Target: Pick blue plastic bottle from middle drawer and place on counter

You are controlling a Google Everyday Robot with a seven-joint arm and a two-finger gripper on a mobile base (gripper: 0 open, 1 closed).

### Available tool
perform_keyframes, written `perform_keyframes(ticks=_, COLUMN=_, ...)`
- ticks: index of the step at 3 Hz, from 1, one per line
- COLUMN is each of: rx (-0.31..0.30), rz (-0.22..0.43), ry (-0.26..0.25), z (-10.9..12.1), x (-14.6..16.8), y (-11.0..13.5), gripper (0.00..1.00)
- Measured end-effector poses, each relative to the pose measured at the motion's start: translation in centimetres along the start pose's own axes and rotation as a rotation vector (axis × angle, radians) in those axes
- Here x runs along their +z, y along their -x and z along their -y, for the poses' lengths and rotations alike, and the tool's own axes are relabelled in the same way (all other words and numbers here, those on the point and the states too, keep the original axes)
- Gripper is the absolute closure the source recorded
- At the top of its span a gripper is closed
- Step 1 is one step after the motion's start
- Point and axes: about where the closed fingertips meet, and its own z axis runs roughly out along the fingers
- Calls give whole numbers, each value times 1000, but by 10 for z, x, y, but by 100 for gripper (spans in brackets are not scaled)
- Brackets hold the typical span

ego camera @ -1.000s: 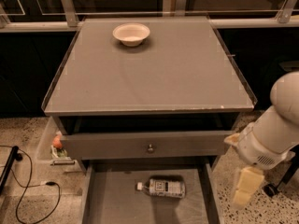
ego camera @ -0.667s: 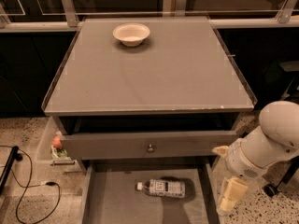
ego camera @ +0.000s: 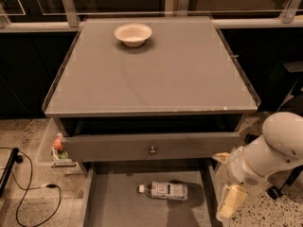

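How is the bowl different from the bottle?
The bowl sits upright on the counter; the bottle lies on its side in the open drawer. The bowl is round and open-topped; the bottle is long and narrow. Both are pale and untouched: the gripper hangs by the drawer's right side, apart from the bottle.
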Motion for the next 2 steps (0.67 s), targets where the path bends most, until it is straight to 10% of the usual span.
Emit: perform_keyframes(ticks=2, rx=57, rz=118, ry=18, z=12, x=93, y=-29, gripper=0)
